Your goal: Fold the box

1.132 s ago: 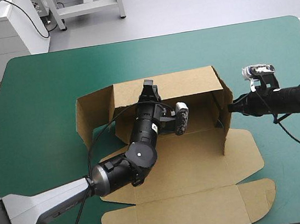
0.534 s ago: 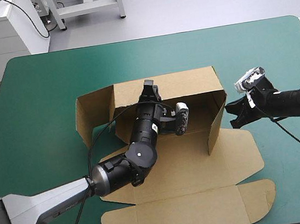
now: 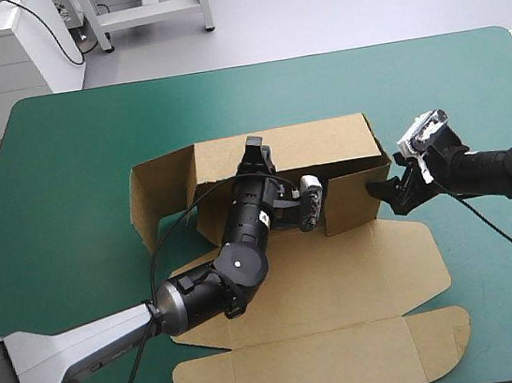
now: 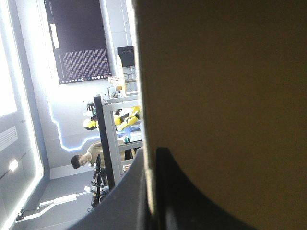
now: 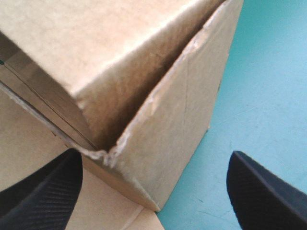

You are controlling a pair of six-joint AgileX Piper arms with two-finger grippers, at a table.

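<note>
- Pinches the rear wall of the box (image 3: 342, 274) at 12 o'clock with the left gripper (image 3: 254, 146), fingers clamped on it.
- Faces its 3 o'clock corner with the right gripper (image 5: 153, 155), fingers spread apart.

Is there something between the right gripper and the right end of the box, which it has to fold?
Nothing visible. The right gripper is open, and the box's raised corner lies directly ahead, between its fingers. Beside that corner is only bare teal-green cover.

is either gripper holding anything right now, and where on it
Left gripper pinches the box by its raised back wall's top edge; right gripper, open, holds nothing.
</note>
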